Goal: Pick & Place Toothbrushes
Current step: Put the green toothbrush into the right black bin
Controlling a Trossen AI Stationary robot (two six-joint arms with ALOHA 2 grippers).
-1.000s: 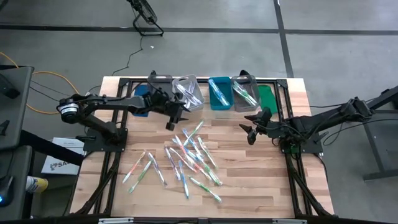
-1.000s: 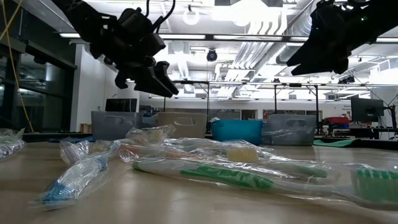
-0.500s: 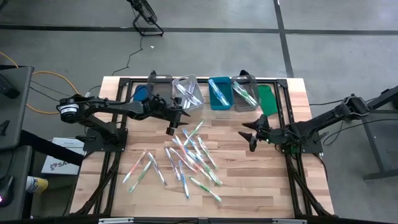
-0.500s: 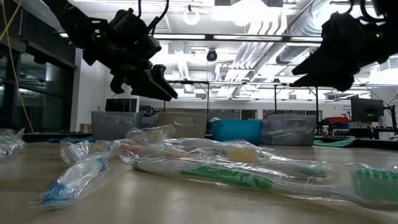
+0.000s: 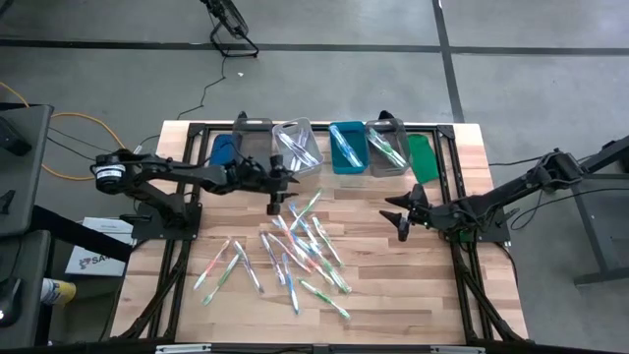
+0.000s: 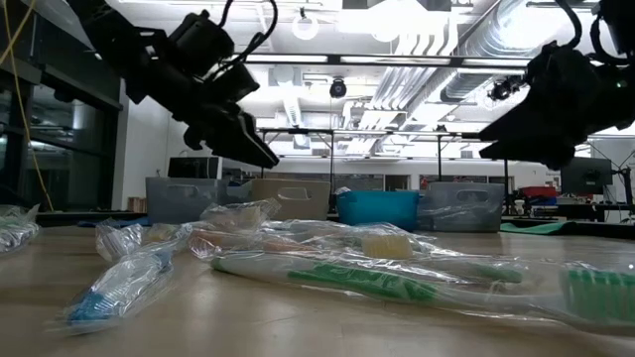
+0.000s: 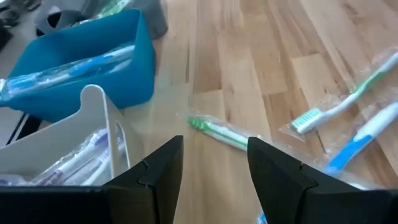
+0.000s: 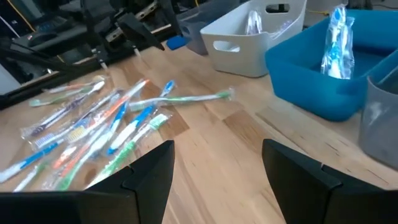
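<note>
Several wrapped toothbrushes (image 5: 300, 246) with green, blue and pink accents lie flat and scattered on the middle of the wooden table, and close up in the low view (image 6: 377, 273). More toothbrushes lie in the bins at the far edge. My left gripper (image 5: 274, 206) hovers open above the pile's far-left edge; in its wrist view (image 7: 214, 165) a green toothbrush (image 7: 224, 134) lies just ahead of it. My right gripper (image 5: 398, 224) hovers open to the right of the pile, with the toothbrushes (image 8: 93, 127) ahead of it (image 8: 217, 171).
A row of bins stands along the far edge: grey bin (image 5: 252, 136), clear bin (image 5: 299, 145), teal bin (image 5: 346, 147), grey bin (image 5: 387, 146), with a green piece (image 5: 423, 157) beside them. Bare wood lies between the pile and the right gripper and along the near edge.
My left gripper has barely moved, staying above the far-left edge of the toothbrush pile. My right arm has sunk lower over the table to the right of the pile. The toothbrushes have kept still.
</note>
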